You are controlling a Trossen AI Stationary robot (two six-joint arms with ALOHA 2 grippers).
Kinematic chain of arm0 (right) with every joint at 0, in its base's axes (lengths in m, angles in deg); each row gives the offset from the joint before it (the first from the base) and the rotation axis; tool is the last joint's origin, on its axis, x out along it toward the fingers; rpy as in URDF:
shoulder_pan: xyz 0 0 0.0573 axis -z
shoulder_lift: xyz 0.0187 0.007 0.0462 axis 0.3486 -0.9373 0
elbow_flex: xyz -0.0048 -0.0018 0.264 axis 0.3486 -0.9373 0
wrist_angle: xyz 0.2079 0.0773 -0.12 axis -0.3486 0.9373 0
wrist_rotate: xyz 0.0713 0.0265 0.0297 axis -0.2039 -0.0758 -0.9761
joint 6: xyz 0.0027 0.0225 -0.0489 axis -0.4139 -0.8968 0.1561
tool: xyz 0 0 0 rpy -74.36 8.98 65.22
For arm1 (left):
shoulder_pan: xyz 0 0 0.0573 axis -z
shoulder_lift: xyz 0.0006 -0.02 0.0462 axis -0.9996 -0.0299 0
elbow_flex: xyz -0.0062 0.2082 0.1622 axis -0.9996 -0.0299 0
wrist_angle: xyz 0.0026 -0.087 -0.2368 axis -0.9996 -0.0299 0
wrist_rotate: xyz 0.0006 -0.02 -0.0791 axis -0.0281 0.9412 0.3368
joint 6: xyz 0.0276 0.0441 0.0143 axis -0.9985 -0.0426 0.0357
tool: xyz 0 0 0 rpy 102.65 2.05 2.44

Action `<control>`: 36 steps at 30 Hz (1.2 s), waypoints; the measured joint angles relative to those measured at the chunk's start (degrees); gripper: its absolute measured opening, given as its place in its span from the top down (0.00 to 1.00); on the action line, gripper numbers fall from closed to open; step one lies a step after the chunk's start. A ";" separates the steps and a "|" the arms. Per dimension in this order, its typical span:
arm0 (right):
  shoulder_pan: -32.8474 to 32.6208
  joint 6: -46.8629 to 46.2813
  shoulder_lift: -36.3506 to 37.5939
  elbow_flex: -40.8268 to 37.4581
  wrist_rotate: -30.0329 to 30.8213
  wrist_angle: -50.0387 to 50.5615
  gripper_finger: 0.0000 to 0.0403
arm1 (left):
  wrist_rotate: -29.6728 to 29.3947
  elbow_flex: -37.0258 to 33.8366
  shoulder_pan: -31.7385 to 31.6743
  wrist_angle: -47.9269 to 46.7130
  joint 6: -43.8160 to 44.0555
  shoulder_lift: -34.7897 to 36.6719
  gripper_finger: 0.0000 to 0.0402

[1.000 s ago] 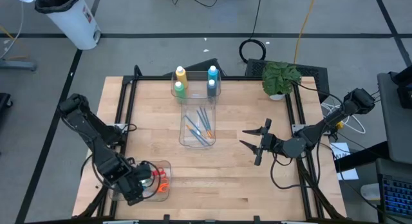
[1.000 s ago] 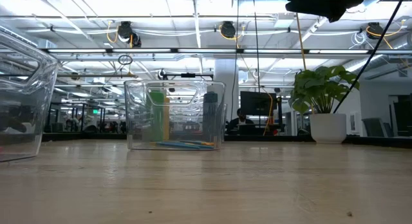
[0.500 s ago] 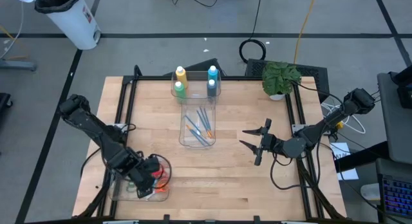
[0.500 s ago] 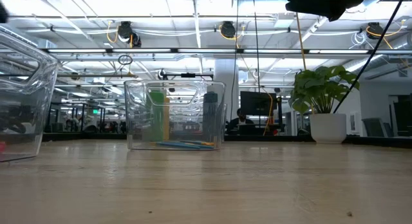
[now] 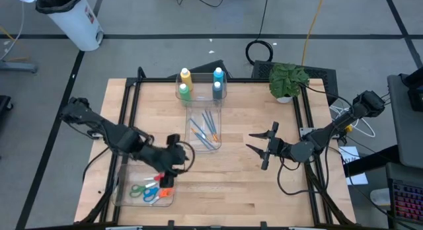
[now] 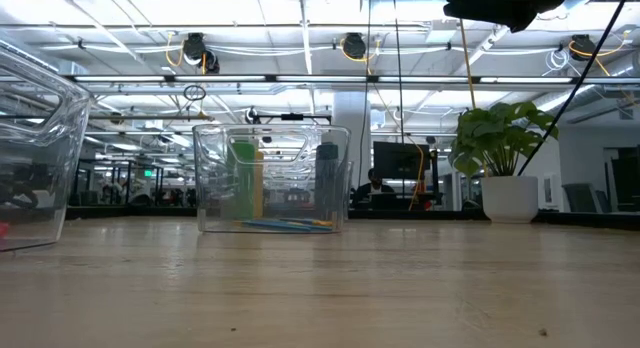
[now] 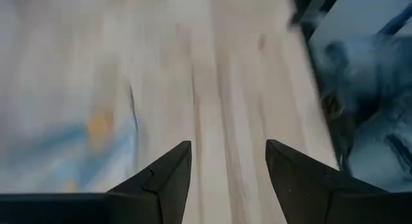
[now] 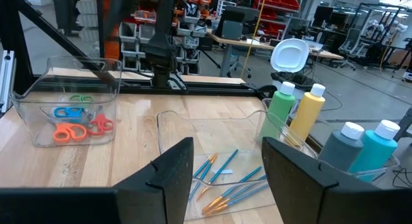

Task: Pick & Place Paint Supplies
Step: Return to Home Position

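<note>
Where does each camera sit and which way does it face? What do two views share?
High view: above the table, facing straight down; both arms, left claw and right claw show.
Low view: at table-top height, facing across to the brush bin and plant; an arm part at top.
Left wrist view: on left arm, facing the tabletop past its open fingers.
Right wrist view: on right arm, facing paint bottles and scissors bin past its fingers.
Shared: high and low views both show the brush bin.
</note>
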 joint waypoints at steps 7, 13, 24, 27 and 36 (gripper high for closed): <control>0.00 0.00 0.00 0.00 -0.01 0.00 0.56 | -4.94 13.19 -3.09 0.53 -18.91 0.09 0.48; 0.00 0.00 0.00 0.00 -0.01 -0.02 0.56 | -7.14 14.94 -6.10 0.07 -30.77 0.59 0.48; -0.40 4.41 0.26 0.00 0.07 -0.01 0.57 | 14.96 -7.93 -22.57 18.61 -30.83 8.43 0.48; -1.23 4.58 1.29 0.00 0.14 0.07 0.56 | 15.31 -16.83 -25.87 25.43 -28.47 14.71 0.48; -3.54 6.19 8.92 -0.02 0.27 4.37 0.57 | 10.51 -45.03 -27.40 43.62 -22.56 42.59 0.48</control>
